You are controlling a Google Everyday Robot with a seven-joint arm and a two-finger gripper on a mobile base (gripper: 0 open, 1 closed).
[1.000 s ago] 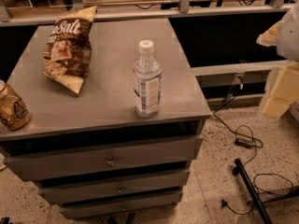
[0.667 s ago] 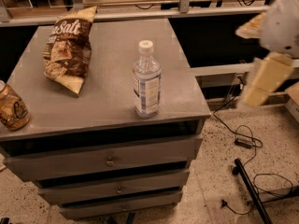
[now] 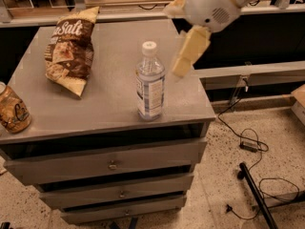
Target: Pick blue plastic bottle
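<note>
The blue plastic bottle (image 3: 150, 85) is a tall clear bottle with a white cap and a pale blue-white label. It stands upright near the front right of the grey cabinet top (image 3: 109, 99). My gripper (image 3: 182, 31) hangs above the cabinet's right side, just right of the bottle's cap and a little higher. Its two cream fingers (image 3: 190, 51) are spread apart with nothing between them. It does not touch the bottle.
A brown chip bag (image 3: 70, 49) lies at the back left of the top. A brown-gold can (image 3: 12, 111) stands at the front left edge. Drawers (image 3: 112, 165) lie below. Cables (image 3: 250, 144) and a black bar (image 3: 257, 194) lie on the floor to the right.
My gripper and arm have swung in from the far right to over the cabinet's right side, close beside the bottle's top. The bottle, bag and can have not moved.
</note>
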